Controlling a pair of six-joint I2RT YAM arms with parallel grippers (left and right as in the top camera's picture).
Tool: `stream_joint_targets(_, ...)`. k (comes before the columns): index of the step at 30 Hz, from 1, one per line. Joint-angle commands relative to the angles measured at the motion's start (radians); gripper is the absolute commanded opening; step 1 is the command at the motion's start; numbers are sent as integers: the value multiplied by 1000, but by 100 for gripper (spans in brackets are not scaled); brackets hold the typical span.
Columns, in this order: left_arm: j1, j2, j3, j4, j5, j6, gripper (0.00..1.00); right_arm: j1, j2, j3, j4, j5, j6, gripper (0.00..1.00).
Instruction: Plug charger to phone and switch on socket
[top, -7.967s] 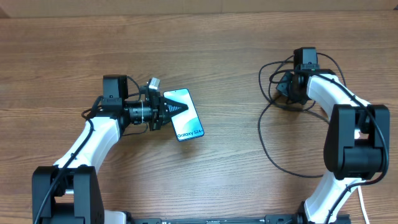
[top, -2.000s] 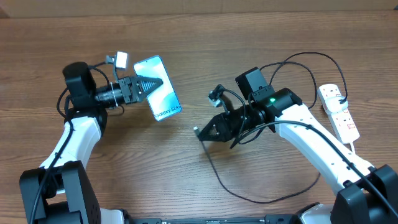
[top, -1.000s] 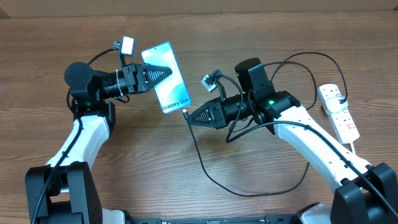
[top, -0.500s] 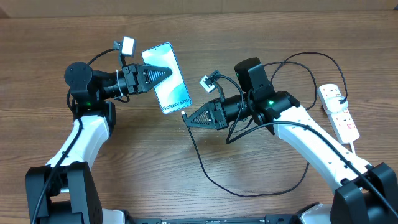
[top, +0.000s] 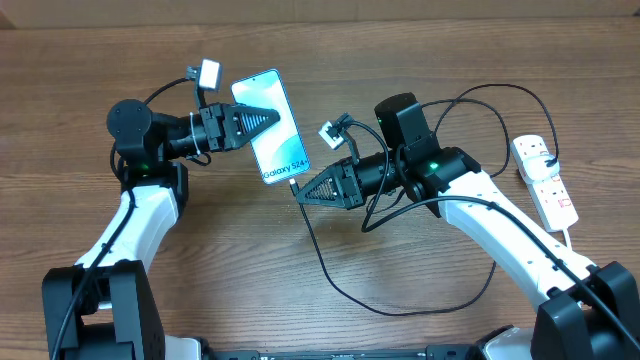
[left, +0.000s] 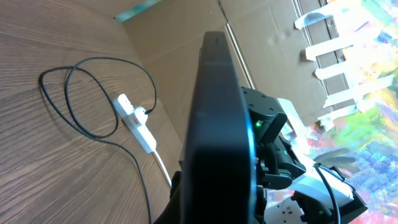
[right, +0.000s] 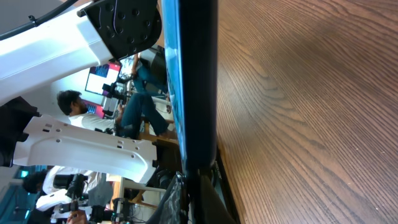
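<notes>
Misalignment was feared: the phone (top: 285, 150) was clamped aloft by the left gripper (top: 270, 118), the charger (top: 312, 238) pinched by the right gripper (top: 300, 192) at its lower edge, where a skewed push could bend the tip.

The phone (top: 270, 125), slim and black-edged with a pale blue-white screen reading "Galaxy S24+", is held above the table (top: 420, 60) left of centre, screen up, lying at a slant. The charger (top: 330, 270) is a thin black cable looping over the near table; its plug tip (top: 294, 184) meets the phone's near end. The socket (top: 545, 180), a white strip with red switches, lies far right with a white plug in it.
</notes>
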Motion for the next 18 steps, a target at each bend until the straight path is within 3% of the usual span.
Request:
stream_joint_targets(1, -7, -6, 16, 8, -10, 11, 4, 6, -1, -5, 10, 2, 2, 4)
stream_joint_targets(18, -8, -6, 16, -15, -11, 11, 4, 6, -1, -5, 40, 3, 25, 4)
